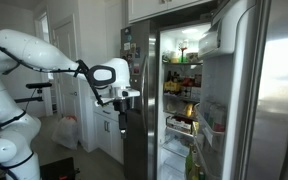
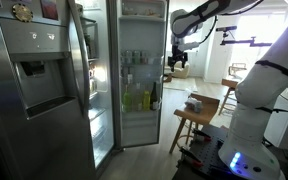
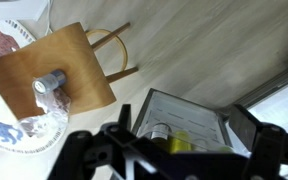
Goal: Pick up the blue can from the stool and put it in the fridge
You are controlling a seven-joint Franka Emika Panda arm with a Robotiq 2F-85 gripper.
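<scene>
The wrist view looks down on a wooden stool. A small can with a silver top and bluish side stands on its seat, next to a clear plastic bag. My gripper is open and empty, its dark fingers spread over a door bin of the fridge, far above the can. In both exterior views the gripper hangs high beside the open, lit fridge. The stool stands below it on the floor.
The open steel fridge door with stocked bins stands close to the arm. The other steel door with a dispenser is shut. A patterned rug lies beside the stool. White cabinets are behind the gripper.
</scene>
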